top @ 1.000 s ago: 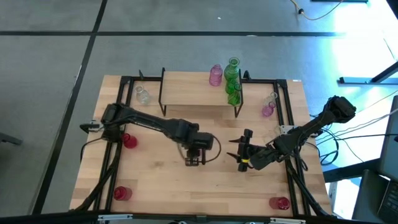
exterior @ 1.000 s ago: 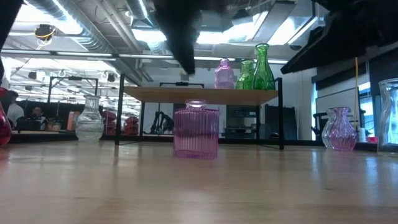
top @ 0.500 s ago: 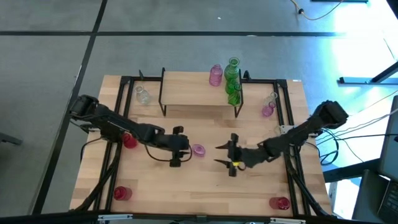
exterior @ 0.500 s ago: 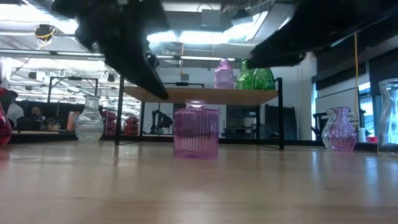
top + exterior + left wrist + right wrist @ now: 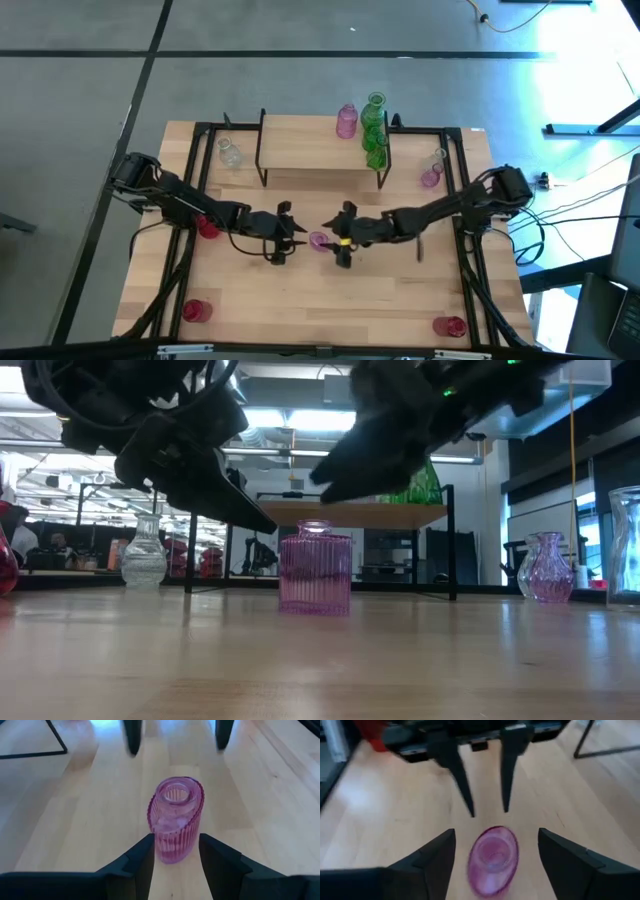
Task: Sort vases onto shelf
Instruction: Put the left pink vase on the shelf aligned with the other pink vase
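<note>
A pink ribbed vase [image 5: 318, 241] stands upright on its base on the table between both grippers. In the low view this vase [image 5: 315, 572] is in front of the shelf [image 5: 330, 513]. My left gripper [image 5: 287, 236] is open just to its left. In the left wrist view the vase [image 5: 175, 820] rises just past the tips of that gripper [image 5: 176, 851]. My right gripper [image 5: 335, 238] is wide open and comes from the right. Its wrist view shows the vase [image 5: 492, 857] in the space between the fingers of this gripper [image 5: 496, 832], clear of both.
The shelf [image 5: 320, 145] at the far side carries a pink vase [image 5: 347, 120] and green vases [image 5: 375, 130]. Other vases stand around the table: clear [image 5: 229, 153], pink [image 5: 431, 177], red [image 5: 208, 227], red [image 5: 195, 310], and pink [image 5: 452, 325]. Black frame rails run along both sides.
My left gripper has drawn back from over the pink ribbed vase toward the table's left, leaving it standing where it was. My right gripper has moved toward the table's left until its open fingers flank the vase.
</note>
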